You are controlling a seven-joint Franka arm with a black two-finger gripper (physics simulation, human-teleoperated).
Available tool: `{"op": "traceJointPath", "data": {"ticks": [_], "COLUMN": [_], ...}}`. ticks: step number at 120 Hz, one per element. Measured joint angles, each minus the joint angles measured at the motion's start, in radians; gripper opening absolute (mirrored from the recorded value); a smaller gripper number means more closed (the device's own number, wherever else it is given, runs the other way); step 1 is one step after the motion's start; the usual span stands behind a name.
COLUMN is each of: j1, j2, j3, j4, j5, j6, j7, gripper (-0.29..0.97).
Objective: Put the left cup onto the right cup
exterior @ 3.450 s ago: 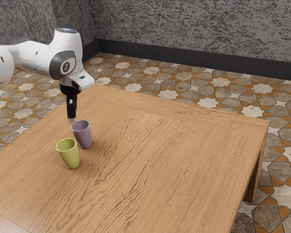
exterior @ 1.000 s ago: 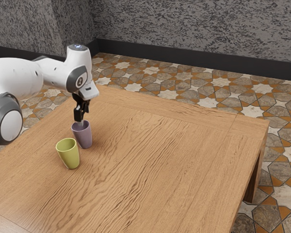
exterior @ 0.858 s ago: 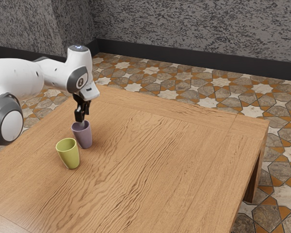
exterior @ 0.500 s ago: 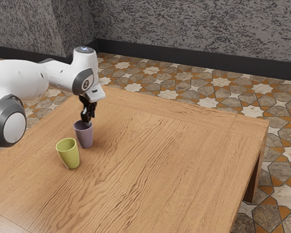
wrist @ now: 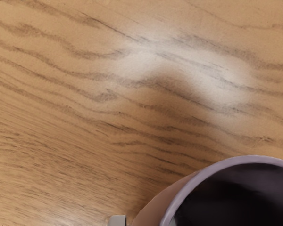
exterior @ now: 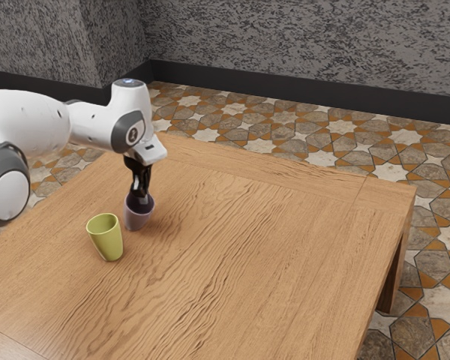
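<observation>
At the exterior view's left the arm [exterior: 37,124] comes in over the table [exterior: 285,247] edge, hand pointing down. First thing on the wood is the green cup [exterior: 106,236]: upright, mouth up, standing free. Next, near it at roughly 2 o'clock, is the purple cup [exterior: 139,217], also about upright with its mouth up and its base on the table. The two are close but not touching. The gripper [exterior: 141,196] sits right at the purple cup's rim, at 12 o'clock of the cup body. Can't tell from here whether it's clamped on the rim or just parked against it. Wrist view agrees: the purple rim [wrist: 226,193] is directly under the hand, with bare wood grain [wrist: 108,70] beyond. Key relation: the green cup lies at about 8 o'clock from the gripper, a short hop away. Both long axes are vertical, so my read is lift straight up, shift toward 8 o'clock, then lower base-first into the green mouth. Risk: clipping the green rim if the lift is too low. Rightward the tabletop is plain wood.
</observation>
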State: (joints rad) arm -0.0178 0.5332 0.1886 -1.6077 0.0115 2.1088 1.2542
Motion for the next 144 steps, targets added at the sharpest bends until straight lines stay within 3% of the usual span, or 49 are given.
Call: {"op": "traceJointPath", "data": {"ticks": [144], "j1": [-0.001], "j2": [-0.183], "j3": [0.005], "j4": [-0.070], "j5": [0.101], "j6": [-0.089], "j7": [-0.130], "gripper": [-0.11]}}
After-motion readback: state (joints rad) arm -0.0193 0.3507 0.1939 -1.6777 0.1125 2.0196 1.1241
